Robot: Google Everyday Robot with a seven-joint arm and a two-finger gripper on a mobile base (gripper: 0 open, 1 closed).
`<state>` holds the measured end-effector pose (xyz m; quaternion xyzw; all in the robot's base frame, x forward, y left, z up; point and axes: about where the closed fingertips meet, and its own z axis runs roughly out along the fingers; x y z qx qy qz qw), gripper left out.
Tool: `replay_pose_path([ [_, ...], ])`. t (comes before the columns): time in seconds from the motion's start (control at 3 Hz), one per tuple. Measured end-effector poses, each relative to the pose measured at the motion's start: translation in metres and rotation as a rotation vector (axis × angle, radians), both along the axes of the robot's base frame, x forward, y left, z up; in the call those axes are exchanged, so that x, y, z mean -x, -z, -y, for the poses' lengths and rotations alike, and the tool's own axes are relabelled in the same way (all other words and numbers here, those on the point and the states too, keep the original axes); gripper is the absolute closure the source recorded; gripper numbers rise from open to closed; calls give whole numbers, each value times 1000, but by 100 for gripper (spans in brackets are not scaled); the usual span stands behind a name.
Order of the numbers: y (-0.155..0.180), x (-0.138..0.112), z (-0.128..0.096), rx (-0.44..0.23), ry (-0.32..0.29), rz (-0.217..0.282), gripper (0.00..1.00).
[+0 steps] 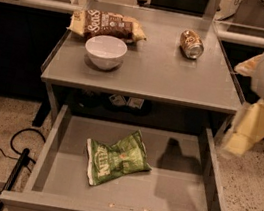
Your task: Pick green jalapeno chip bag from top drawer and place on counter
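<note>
Approach is the step in hand: the pincer (246,132) hangs off to the right, above and outside the right wall of the open top drawer (178,187), well apart from the green jalapeno chip bag (116,158). It is fully open. The bag lies crumpled on the drawer floor, left of centre, set diagonally and touching no wall. A sound grasp would likely come from straight above, across the bag's narrower width at a raised crease, since the glossy film may slip. On the grey surface (152,75) above, the front part right of the white bowl (105,51) and in front of the can (191,44) looks the safest landing spot.
</note>
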<state>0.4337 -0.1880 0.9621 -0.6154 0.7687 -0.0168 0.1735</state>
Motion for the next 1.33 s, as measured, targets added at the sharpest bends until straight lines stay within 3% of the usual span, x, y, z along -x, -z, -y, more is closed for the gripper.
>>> replay_pose_path([
  [0.67, 60, 18, -150, -177, -254, -13, 0],
  [1.0, 79, 15, -200, -243, -346, -7, 0],
  [1.33, 79, 15, -200, -243, -346, -7, 0],
])
